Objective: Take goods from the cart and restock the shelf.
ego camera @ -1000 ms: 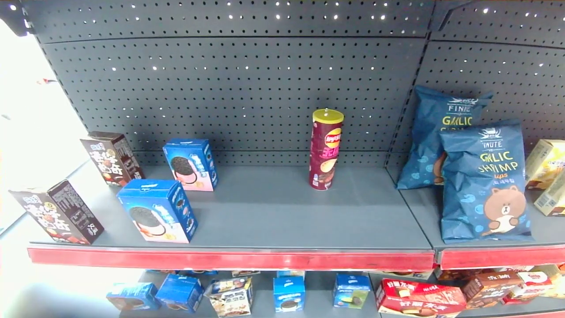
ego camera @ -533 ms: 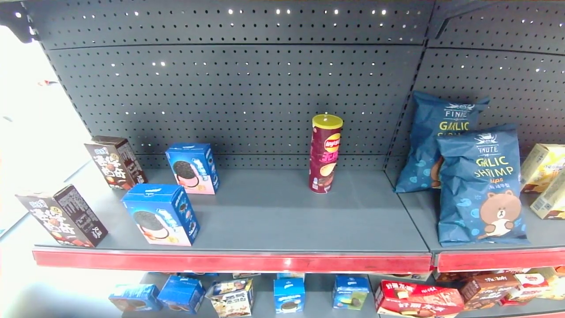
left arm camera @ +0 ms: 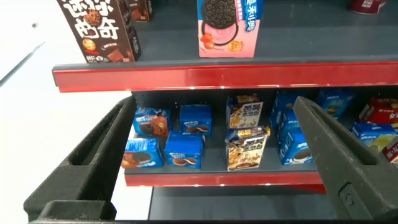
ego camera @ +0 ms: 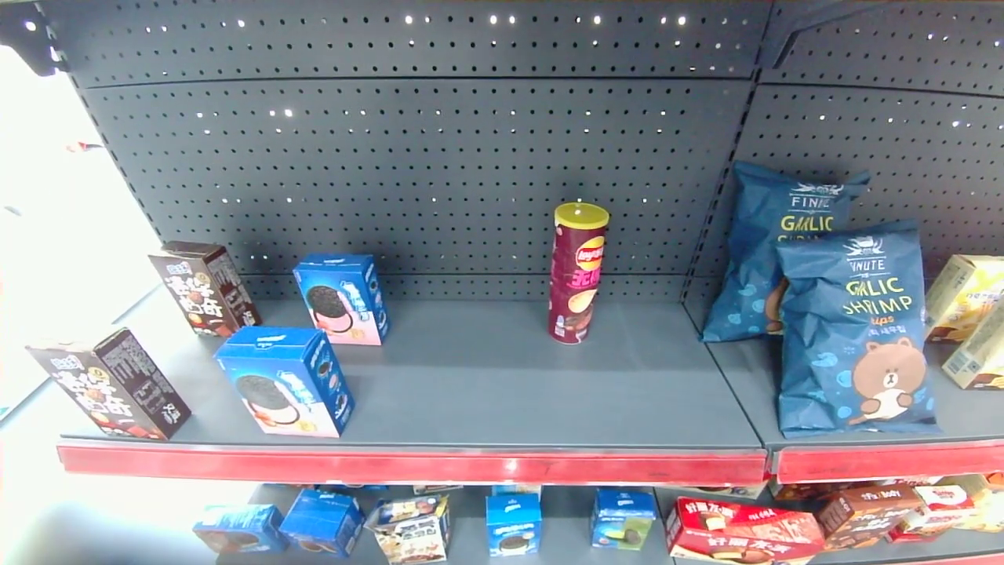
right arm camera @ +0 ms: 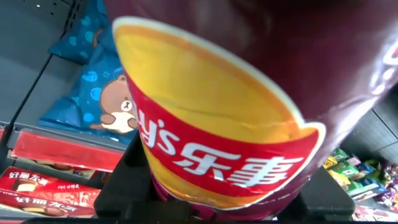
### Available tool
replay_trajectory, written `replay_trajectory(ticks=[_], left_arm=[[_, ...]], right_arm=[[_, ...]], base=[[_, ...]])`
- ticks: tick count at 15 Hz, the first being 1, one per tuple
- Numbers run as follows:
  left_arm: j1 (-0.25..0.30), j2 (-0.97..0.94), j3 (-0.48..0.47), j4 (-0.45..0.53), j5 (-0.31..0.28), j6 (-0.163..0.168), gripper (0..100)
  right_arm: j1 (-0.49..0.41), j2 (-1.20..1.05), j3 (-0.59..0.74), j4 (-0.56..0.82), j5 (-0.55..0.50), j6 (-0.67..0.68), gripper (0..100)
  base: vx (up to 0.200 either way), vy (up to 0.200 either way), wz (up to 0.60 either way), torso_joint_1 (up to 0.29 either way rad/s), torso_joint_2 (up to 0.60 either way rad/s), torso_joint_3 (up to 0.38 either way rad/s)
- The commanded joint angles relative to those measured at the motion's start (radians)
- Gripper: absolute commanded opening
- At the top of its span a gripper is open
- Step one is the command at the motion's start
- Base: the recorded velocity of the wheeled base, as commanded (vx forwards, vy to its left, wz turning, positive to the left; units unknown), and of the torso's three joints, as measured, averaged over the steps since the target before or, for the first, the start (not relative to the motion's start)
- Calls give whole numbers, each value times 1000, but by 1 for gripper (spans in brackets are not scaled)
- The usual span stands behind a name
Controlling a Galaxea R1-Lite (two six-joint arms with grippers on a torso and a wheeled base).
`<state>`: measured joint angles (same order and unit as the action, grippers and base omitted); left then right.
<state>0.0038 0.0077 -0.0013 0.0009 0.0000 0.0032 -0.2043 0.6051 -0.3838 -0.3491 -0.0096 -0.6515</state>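
The right fingers (right arm camera: 127,186) clamp a maroon chip can (right arm camera: 249,93), its long axis crosswise to their grip; past it lie blue bags (right arm camera: 93,93) on the shelf (ego camera: 471,384). The left fingers (left arm camera: 102,152) gape empty, facing the lower shelf (left arm camera: 217,179).

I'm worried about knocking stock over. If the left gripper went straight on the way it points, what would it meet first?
With its jaws open, the left gripper would probably meet the patterned snack box at the front of the lower shelf first; depth is unclear.
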Motion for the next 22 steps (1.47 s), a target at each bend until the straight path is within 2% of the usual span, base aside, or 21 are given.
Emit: replay_trajectory(ticks=[1,8,11,20,22], left_arm=[[1,0,0,-1,0,0,100],[1,2,0,1,0,0,100],[1,2,0,-1,0,-2,100],[1,2,0,1,0,-2,100],[1,2,0,1,2,-3,100]], right_arm=[[0,-1,3,-2,-1,0,0],[-1,-1,3,-1,-1,0,0],[0,1,2,-1,-1,0,0],[-1,2,2,-1,0,0,0],[0,4,2,-1,0,-4,0]], base=[[0,0,0,0,0,0],[0,0,0,-29,72,39],[0,0,-600,1,7,1],[0,0,0,0,0,0],[200,0,0,5,0,0]])
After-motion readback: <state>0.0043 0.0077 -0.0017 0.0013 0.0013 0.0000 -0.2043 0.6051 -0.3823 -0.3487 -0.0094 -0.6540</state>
